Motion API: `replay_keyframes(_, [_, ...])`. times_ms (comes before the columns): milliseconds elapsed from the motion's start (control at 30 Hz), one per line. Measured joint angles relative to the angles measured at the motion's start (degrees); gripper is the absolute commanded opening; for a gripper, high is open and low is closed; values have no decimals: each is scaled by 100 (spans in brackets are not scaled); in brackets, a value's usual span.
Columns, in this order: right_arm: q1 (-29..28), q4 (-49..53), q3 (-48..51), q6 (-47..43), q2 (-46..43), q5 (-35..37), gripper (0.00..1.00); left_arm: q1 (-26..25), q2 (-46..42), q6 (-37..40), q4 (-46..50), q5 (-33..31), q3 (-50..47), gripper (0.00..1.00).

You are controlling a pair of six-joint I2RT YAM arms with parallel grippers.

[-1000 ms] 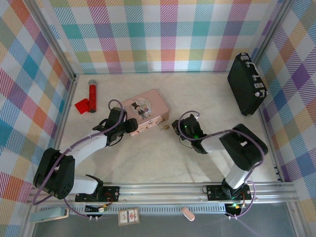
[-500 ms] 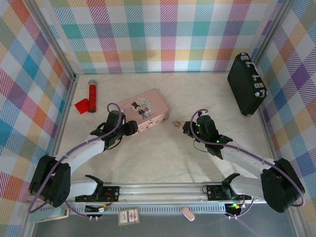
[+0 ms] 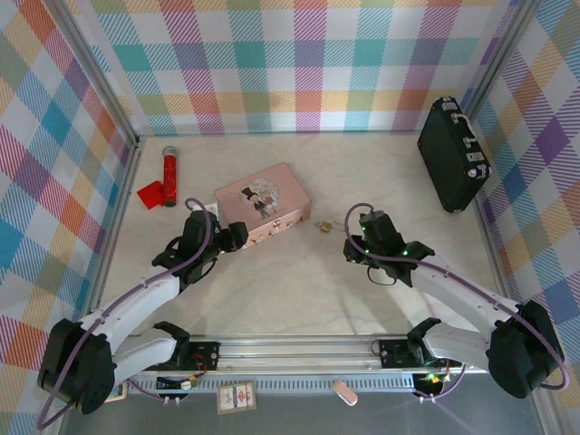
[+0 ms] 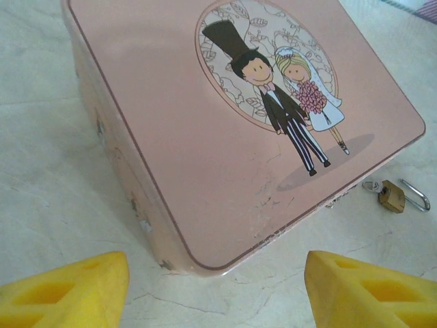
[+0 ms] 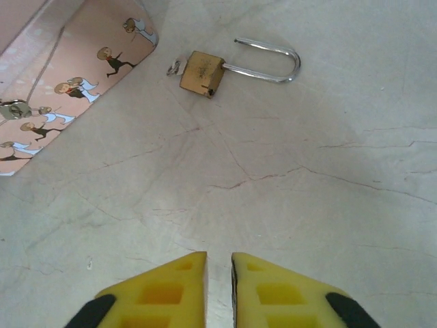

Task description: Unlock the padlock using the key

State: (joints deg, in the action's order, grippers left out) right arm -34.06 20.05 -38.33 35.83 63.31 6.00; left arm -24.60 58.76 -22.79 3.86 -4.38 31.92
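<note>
Both empty: left jaws wide apart, right jaws nearly closed; padlock seemingly unlocked.

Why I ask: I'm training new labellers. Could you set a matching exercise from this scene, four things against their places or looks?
1. small brass padlock with silvery shackle
2. pink rectangular tin
3. black hard case
4. red cylinder with red tag

A. at the far right
B. at the far left
C. bride-and-groom picture on its lid
D. lying beside the tin's corner

Pairs: 1-D, 2-C, 3-A, 4-B
</note>
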Motion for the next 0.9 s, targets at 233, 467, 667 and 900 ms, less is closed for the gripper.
replay_keyframes(233, [0,404,-328,-1126,-262,590,48,-2,-1139,179,70,-999,-319,79])
replay_keyframes(467, [0,-118,-273,-2232,-949,1600,80,-2,-1805,260,509,-2544,-302,100])
replay_keyframes(667, [0,-1019,120,-2879,-1427,2164,100,-2,-1578,107,1226,-4365,31,100])
replay_keyframes(900, [7,-1781,946,-3038,-1703,2660,99,280,-713,350,345,-5348,-181,99])
